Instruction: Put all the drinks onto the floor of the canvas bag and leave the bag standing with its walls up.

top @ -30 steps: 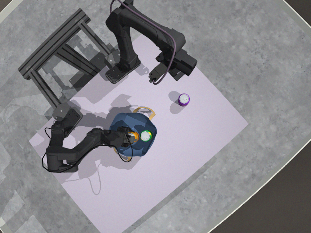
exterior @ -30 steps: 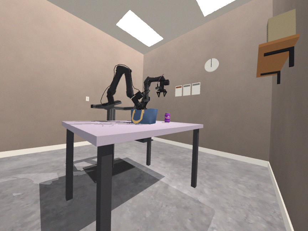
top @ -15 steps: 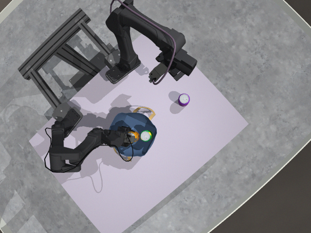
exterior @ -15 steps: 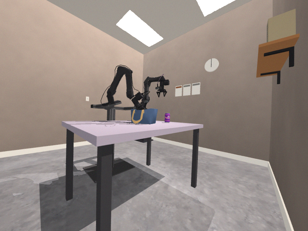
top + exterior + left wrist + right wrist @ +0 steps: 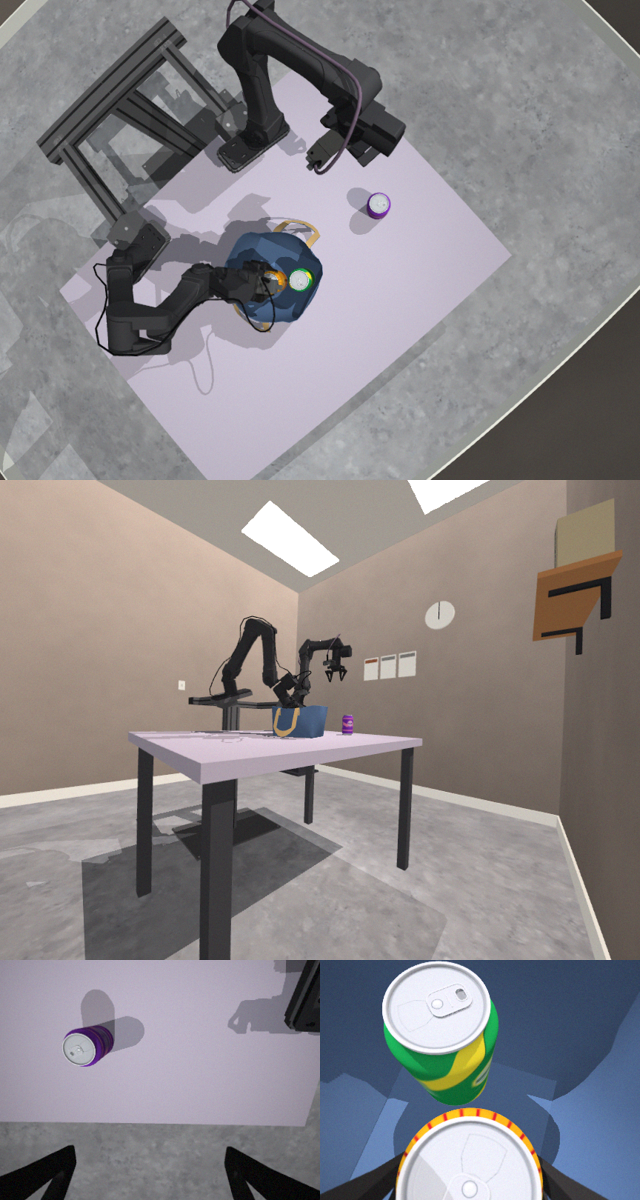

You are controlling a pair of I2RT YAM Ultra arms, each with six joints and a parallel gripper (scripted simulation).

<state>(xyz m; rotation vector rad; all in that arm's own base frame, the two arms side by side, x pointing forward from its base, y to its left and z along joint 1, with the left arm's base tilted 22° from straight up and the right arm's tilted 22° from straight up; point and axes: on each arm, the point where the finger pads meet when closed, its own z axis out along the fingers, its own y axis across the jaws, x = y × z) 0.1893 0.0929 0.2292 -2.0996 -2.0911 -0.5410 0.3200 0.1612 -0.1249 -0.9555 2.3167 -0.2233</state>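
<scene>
The green and yellow metal can (image 5: pixel 299 280) (image 5: pixel 455 1090) stands up inside the blue canvas bag (image 5: pixel 273 247) (image 5: pixel 311 721) (image 5: pixel 594 1134), so that one looks done. The bag stands on the bench (image 5: pixel 387 310) (image 5: pixel 310 753) (image 5: pixel 185 1071) with its walls up, some way in from the edges.

The right fingers (image 5: pixel 271 284) are part open, with the orange and red metal can (image 5: pixel 280 280) (image 5: pixel 470 1112) held between them, down in the bag. I can't tell if it touches the bag's floor. It should be let go gently, or the green can may tip.

The purple metal can (image 5: pixel 378 205) (image 5: pixel 347 724) (image 5: pixel 89 1046) is left to do. It stands outside the bag, toward the bench's upper right edge in the top view. The left fingers (image 5: pixel 335 679) are wide open, high up, with nothing in them.
</scene>
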